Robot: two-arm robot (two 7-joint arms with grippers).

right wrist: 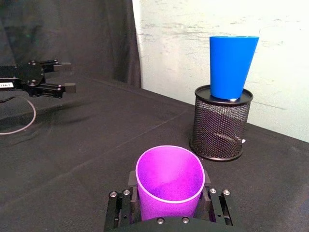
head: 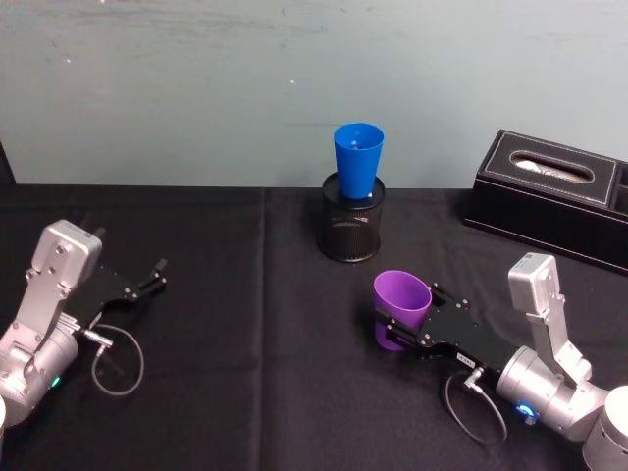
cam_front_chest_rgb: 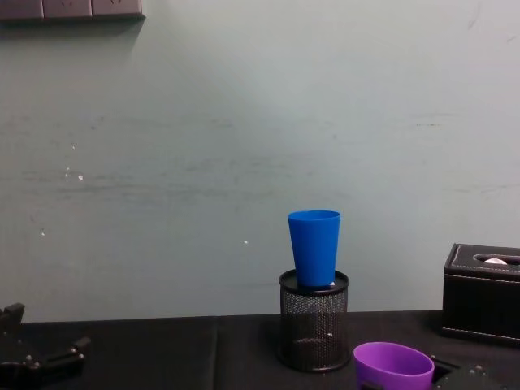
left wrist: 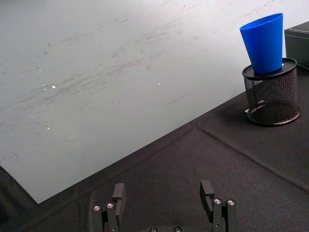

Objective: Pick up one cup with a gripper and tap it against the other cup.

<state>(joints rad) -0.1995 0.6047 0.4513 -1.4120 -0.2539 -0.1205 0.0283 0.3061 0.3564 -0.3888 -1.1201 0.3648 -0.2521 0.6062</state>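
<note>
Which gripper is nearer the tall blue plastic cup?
Right. The right gripper, holding the purple plastic cup, is in front of the blue cup; the left gripper is far left.

The base of the blue cup (head: 358, 162) rests on top of the mesh pen holder (head: 351, 235), part of the lower wall of the purple cup (head: 398, 300) is hidden behind the right gripper (head: 406, 319), and the black box (head: 549, 196) at far right is cut off by the edge.

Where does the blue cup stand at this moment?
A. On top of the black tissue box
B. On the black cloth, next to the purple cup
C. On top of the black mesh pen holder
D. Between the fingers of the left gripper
C: the blue cup stands upright with its base on top of the black mesh pen holder, apart from the purple cup that the right gripper holds.
</note>
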